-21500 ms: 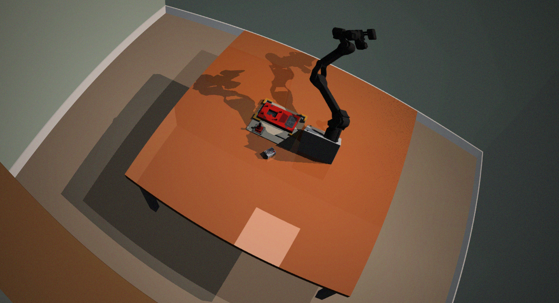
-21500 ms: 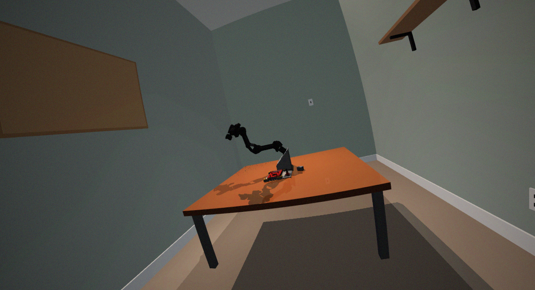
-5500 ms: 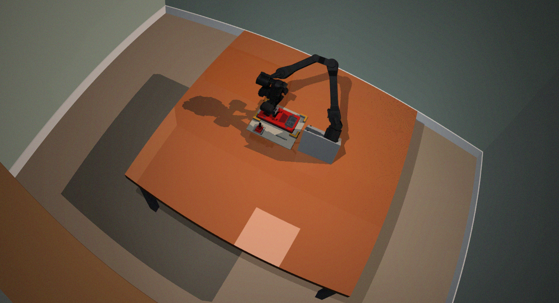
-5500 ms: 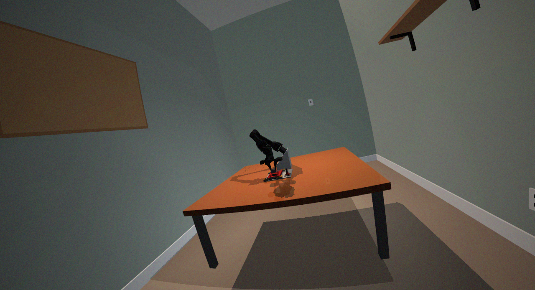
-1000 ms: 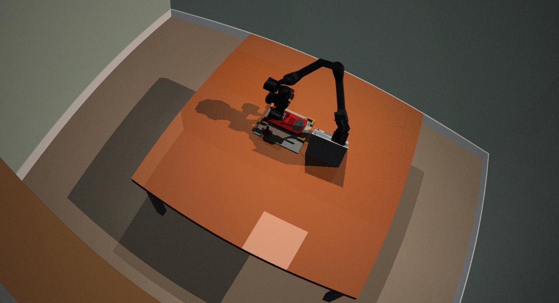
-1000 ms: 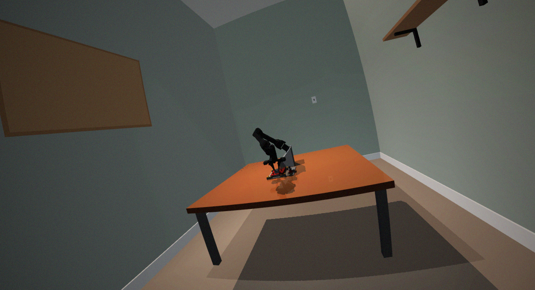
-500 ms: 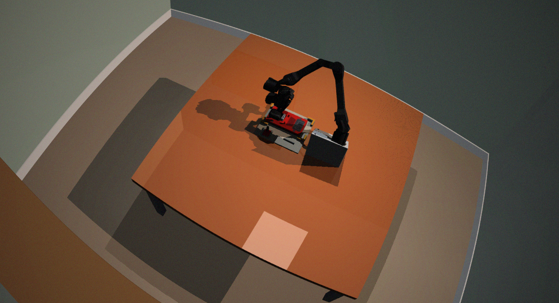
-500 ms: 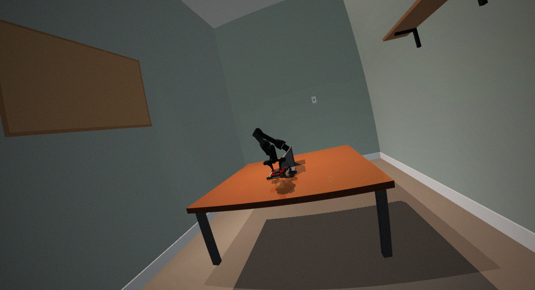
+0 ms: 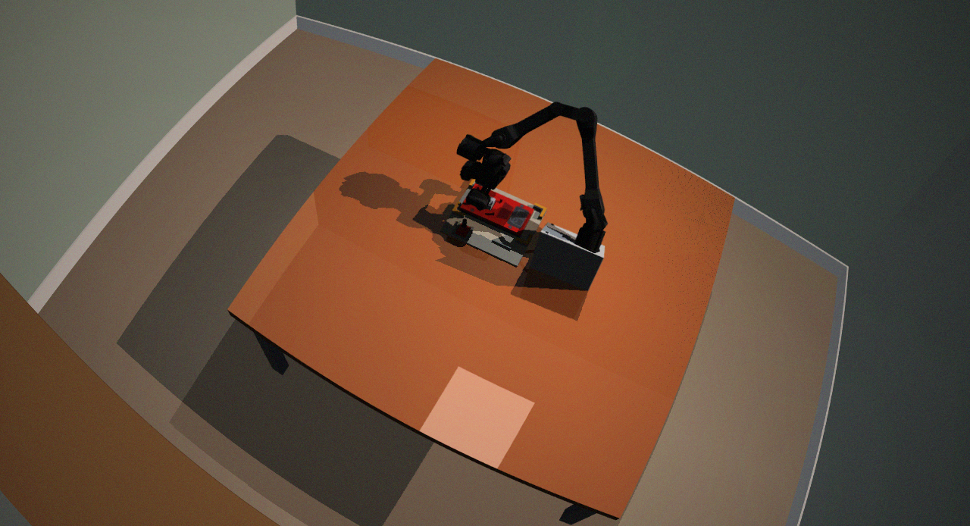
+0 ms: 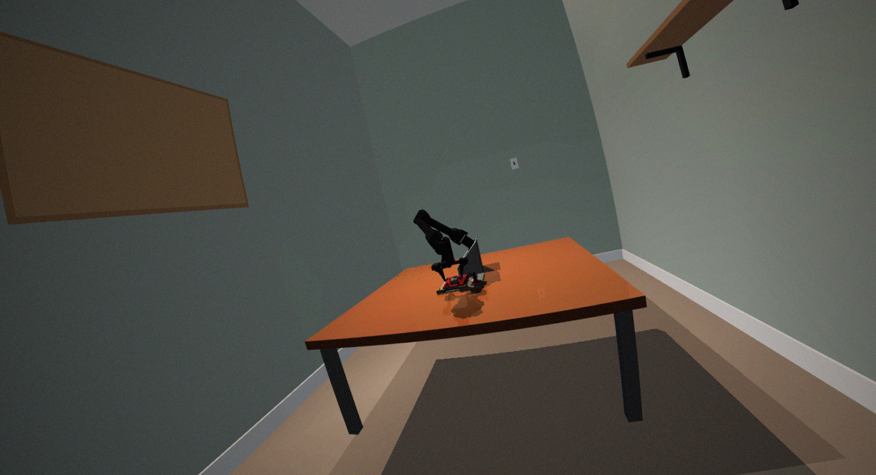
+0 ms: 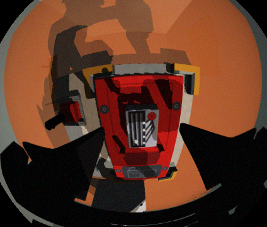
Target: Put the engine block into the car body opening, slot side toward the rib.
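The red car body (image 9: 500,215) (image 11: 168,139) lies on a light grey base plate (image 9: 503,252) (image 11: 186,115) between yellow corner brackets. The grey engine block (image 11: 142,132) sits upright at the car's opening, its long dark slots on the left and a red round mark at upper right in the wrist view. How deep it sits is hard to tell, and the rib is hidden. My gripper (image 9: 483,195) (image 10: 454,277) (image 11: 143,129) is open wide, one black finger on each side of the block with gaps between. It holds nothing.
A small red part with a black handle (image 9: 464,229) (image 11: 72,111) stands on the plate beside the car, left of my left finger in the wrist view. The arm's dark box-shaped base (image 9: 566,259) stands close to the plate. Yellow brackets (image 11: 196,79) rise at the plate's corners.
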Tool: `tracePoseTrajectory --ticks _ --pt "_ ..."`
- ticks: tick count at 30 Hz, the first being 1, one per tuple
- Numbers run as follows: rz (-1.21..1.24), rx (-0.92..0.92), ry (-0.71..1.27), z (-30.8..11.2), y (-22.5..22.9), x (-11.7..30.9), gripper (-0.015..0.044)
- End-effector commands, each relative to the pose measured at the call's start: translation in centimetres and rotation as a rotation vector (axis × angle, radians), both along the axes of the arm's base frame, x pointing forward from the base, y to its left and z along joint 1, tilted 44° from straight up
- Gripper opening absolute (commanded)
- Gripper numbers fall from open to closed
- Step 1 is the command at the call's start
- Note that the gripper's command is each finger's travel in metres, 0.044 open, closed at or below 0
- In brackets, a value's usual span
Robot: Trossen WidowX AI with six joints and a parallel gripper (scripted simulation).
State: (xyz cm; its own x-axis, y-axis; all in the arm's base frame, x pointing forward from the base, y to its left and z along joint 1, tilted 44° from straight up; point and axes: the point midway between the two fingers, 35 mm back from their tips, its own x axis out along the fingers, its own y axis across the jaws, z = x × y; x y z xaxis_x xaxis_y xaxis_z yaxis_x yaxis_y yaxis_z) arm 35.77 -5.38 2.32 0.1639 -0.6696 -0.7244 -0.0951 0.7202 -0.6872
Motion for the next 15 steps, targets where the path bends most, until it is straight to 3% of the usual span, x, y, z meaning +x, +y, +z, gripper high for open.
tracePoseTrajectory --ticks 1,6,15 --pt "0.001 -0.001 0.000 0.74 0.75 -0.26 0.0440" --pt "0.001 -0.001 0.001 0.96 0.96 -0.35 0.0440" --pt "0.001 -0.001 0.001 0.96 0.96 -0.35 0.0204"
